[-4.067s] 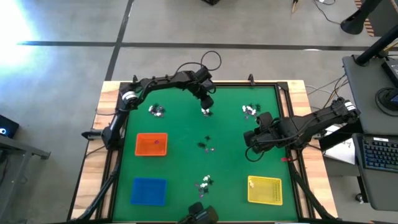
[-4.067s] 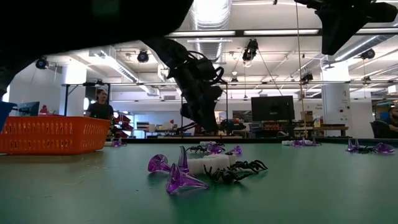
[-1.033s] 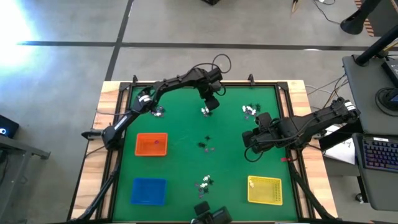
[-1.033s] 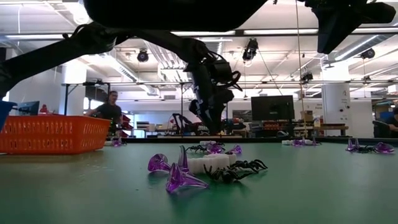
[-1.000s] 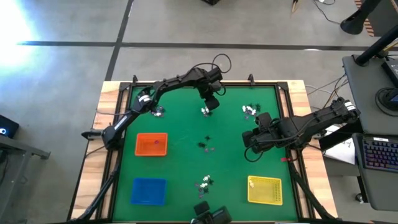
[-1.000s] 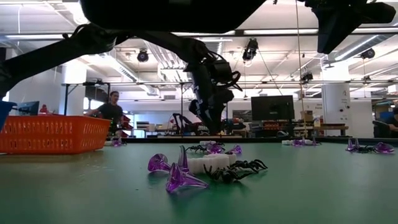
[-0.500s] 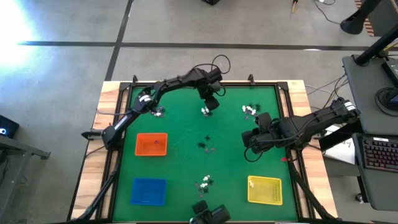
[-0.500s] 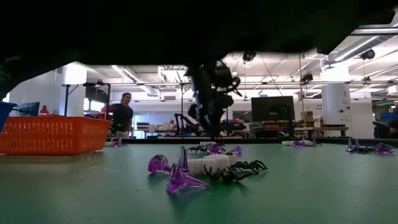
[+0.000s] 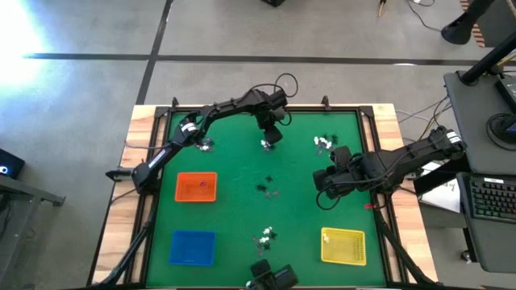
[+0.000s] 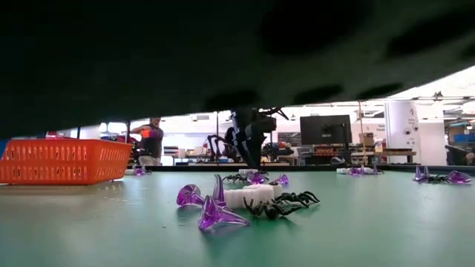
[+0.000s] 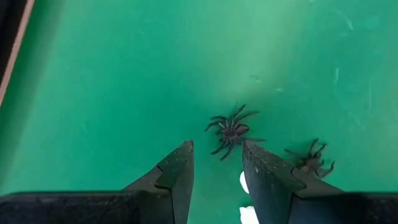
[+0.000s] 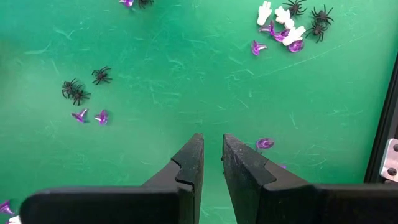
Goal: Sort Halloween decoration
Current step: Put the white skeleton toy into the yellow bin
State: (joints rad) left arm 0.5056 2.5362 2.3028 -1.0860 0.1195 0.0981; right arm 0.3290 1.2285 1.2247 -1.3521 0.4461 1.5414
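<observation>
Orange tray left side of green counter; blue tray near front-left corner.

Left gripper reaches to the far middle of the counter, over a small trinket cluster. Jaws spread, nothing between them; a black spider lies on the mat just ahead of the tips, a second spider beside one finger.

More trinkets: centre cluster, front cluster, far-right cluster.

Right gripper hovers mid-right, jaws a narrow gap apart, holding nothing; a purple trinket just beside them. Yellow tray front right.
</observation>
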